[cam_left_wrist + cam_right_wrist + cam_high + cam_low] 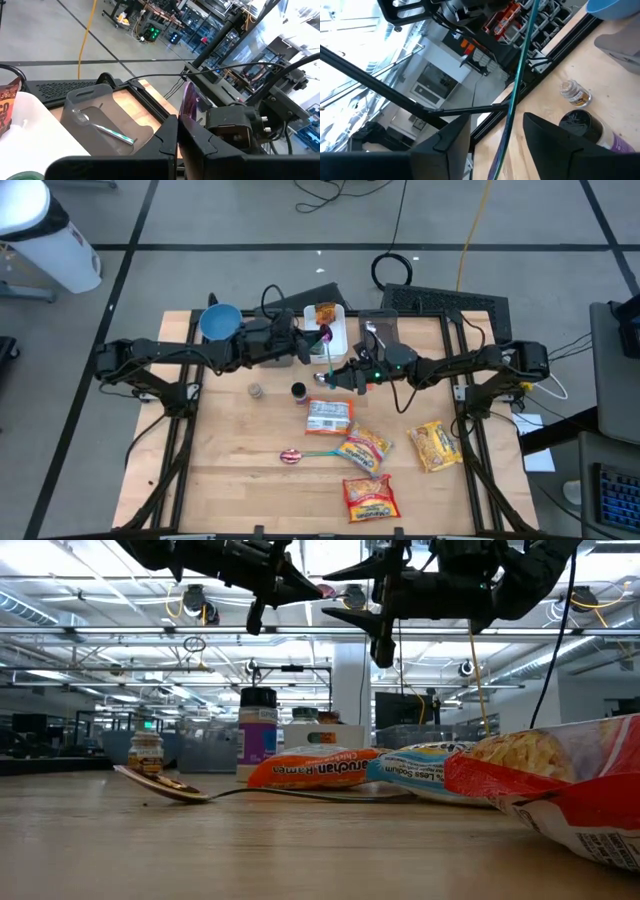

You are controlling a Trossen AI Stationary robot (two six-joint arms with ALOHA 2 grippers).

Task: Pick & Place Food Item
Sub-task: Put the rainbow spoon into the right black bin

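we see a green-handled spoon (328, 358) held between both tools above the surface (230, 470). the left tool (306, 346) pinches its pink bowl end beside the white bin (342, 340); the right tool (345, 375) looks spread around the handle's lower end. the handle runs steeply between them, so both arms are equally near.

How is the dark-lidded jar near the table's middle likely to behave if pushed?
The dark-lidded jar stands upright and looks taller than wide, so a high push would probably tip it. Being round, it would likely roll once down. Its hard, smooth wall may slip in a pinch.
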